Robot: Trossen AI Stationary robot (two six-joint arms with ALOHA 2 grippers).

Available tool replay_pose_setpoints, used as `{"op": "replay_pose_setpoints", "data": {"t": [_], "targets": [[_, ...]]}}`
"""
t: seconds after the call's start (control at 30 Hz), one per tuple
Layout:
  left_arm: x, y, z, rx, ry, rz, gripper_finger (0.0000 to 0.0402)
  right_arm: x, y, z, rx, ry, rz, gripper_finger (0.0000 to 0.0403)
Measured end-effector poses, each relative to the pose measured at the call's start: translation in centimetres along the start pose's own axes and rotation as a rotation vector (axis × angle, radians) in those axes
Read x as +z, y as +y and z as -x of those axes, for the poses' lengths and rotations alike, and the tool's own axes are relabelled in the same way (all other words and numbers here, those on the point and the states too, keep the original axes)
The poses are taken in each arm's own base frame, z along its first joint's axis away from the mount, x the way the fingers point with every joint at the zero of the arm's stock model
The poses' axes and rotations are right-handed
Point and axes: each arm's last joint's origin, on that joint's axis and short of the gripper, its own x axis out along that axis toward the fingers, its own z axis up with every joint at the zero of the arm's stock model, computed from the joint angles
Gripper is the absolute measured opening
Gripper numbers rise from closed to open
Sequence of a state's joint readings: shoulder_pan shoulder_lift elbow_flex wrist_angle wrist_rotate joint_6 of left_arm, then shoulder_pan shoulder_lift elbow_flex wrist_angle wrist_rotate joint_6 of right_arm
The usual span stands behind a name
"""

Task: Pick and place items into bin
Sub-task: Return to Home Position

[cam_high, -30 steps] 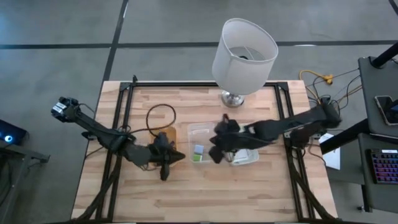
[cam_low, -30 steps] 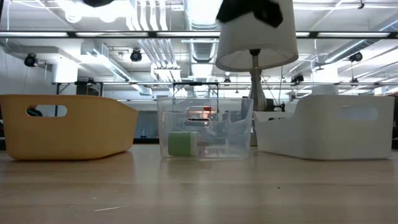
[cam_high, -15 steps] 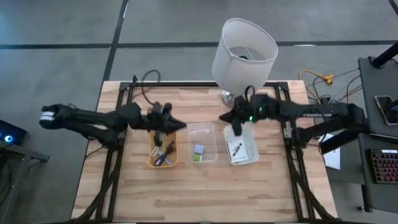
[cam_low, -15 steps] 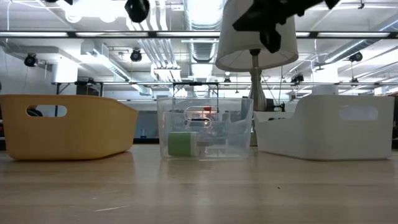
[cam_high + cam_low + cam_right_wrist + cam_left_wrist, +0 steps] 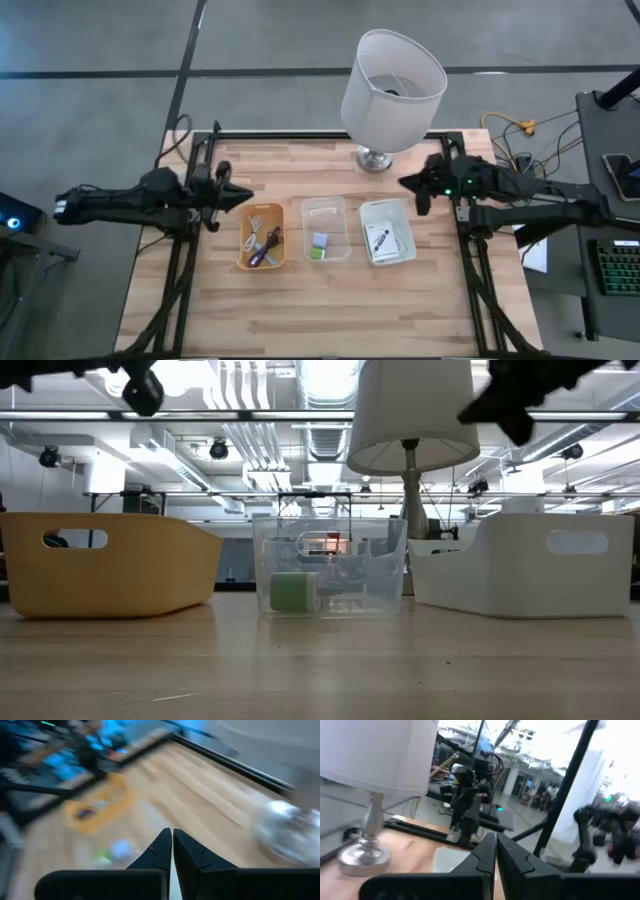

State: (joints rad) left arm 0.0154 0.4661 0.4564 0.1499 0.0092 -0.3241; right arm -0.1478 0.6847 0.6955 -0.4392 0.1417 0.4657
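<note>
Three bins stand in a row mid-table. The yellow bin (image 5: 263,237) holds cables and a purple-handled tool. The clear bin (image 5: 326,228) holds a green block (image 5: 293,592) and a lilac block. The white bin (image 5: 387,231) holds printed cards. My left gripper (image 5: 246,195) is shut and empty, up in the air left of the yellow bin's far end. My right gripper (image 5: 404,183) is also shut and empty, in the air beyond the white bin's far right corner. Its fingers (image 5: 171,840) point slanting down toward the bins.
A big white lamp (image 5: 392,80) stands on its metal base (image 5: 374,158) at the table's far edge, between the two grippers. A black frame (image 5: 300,135) runs around the tabletop. Bare wood lies in front of the bins.
Both grippers, shut throughout, have drawn back from over the bins. The left went from above the yellow bin toward the far edge, then back toward the table's left edge. The right went from above the clear and white bins toward the far edge, then toward the right edge.
</note>
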Motion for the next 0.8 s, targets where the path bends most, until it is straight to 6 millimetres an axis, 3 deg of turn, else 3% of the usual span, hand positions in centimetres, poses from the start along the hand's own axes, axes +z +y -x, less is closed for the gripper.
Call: {"op": "replay_pose_setpoints", "data": {"t": [0.17,0.3,0.4,0.5,0.67,0.8], "targets": [[-1.3,0.3,1.5,-0.029,-0.019,0.036,0.0000,-1.4,-1.0,2.5,-0.009,0.017,-0.189,0.0009],[-1.9,0.5,2.7,-0.058,-0.075,-0.038,0.0000,-1.4,-0.8,2.6,0.095,-0.127,0.016,0.0009],[-2.8,0.7,3.7,-0.077,-0.068,-0.123,0.0000,-2.0,-0.5,2.7,0.228,-0.141,0.165,0.0009],[-4.0,1.1,4.5,-0.090,-0.081,-0.150,0.0000,-3.1,-0.5,2.3,0.296,-0.135,0.234,0.0009],[-6.6,1.9,4.8,-0.091,-0.072,-0.137,0.0000,-6.5,-1.9,0.3,0.265,-0.103,0.199,0.0009],[-7.7,2.2,4.4,-0.116,-0.039,-0.150,0.0000,-8.5,-2.1,-0.7,0.481,-0.233,0.282,0.0009]]}}
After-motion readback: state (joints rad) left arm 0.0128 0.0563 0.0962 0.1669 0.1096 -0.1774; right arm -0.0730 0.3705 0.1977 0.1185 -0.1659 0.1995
